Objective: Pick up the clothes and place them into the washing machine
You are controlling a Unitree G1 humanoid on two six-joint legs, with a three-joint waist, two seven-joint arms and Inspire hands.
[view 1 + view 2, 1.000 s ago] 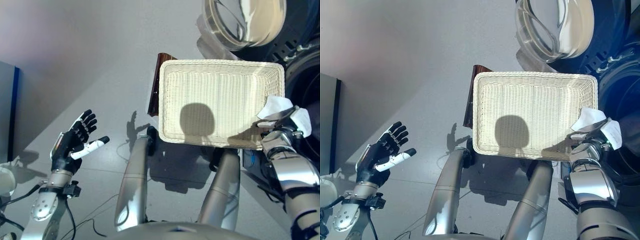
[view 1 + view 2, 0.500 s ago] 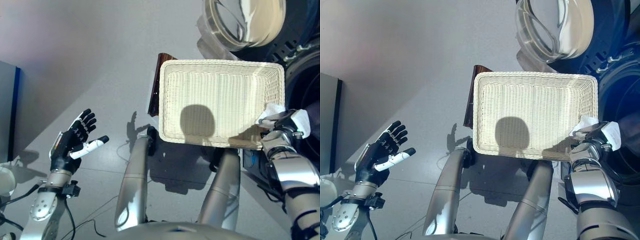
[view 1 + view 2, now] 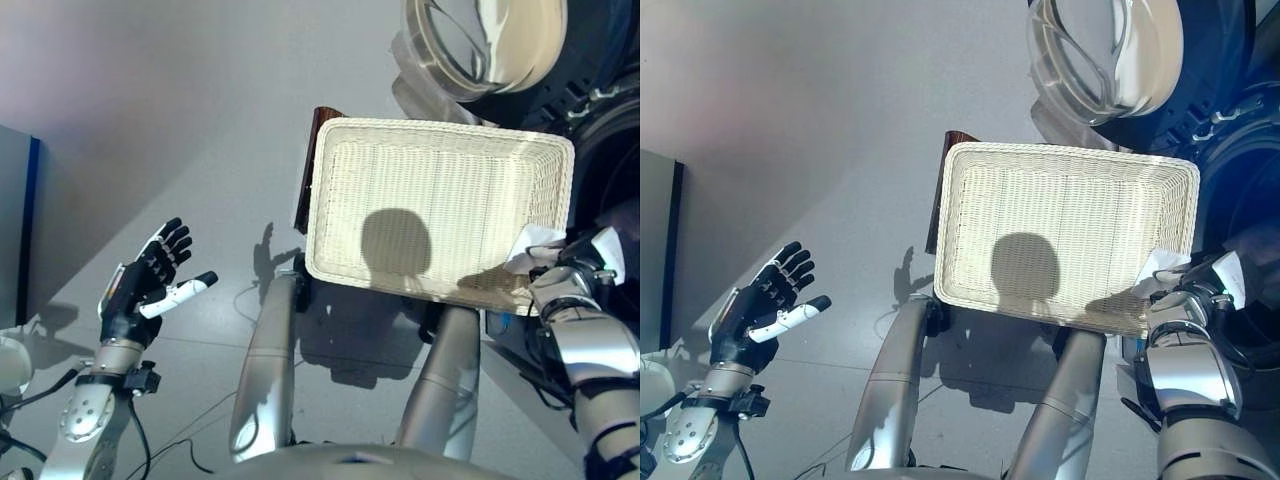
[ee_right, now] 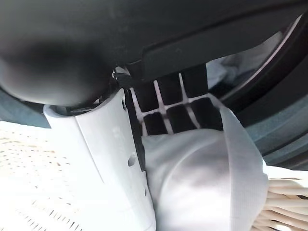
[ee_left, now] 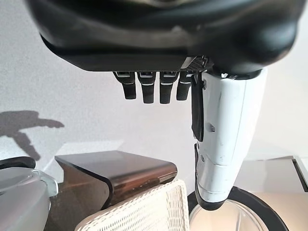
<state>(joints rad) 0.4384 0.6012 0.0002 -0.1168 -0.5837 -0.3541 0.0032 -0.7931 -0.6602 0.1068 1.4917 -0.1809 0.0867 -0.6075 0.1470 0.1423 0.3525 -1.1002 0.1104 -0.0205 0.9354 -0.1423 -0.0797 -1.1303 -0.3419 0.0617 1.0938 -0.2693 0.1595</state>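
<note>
My right hand (image 3: pixel 575 272) pinches a white, soft cloth (image 4: pixel 202 187) at the near right corner of the cream woven rectangular basket (image 3: pixel 440 140); fingers curled round it. Light, limp, likely to drape; I'd hold bunched folds. Left hand (image 3: pixel 145 285) idle, fingers spread.

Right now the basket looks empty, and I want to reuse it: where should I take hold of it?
By the rim of a short side. The basket is a shallow rectangle with a thick woven rim and no handles in view. Come from its left side, since the right hand pinches white cloth at the right corner.
</note>
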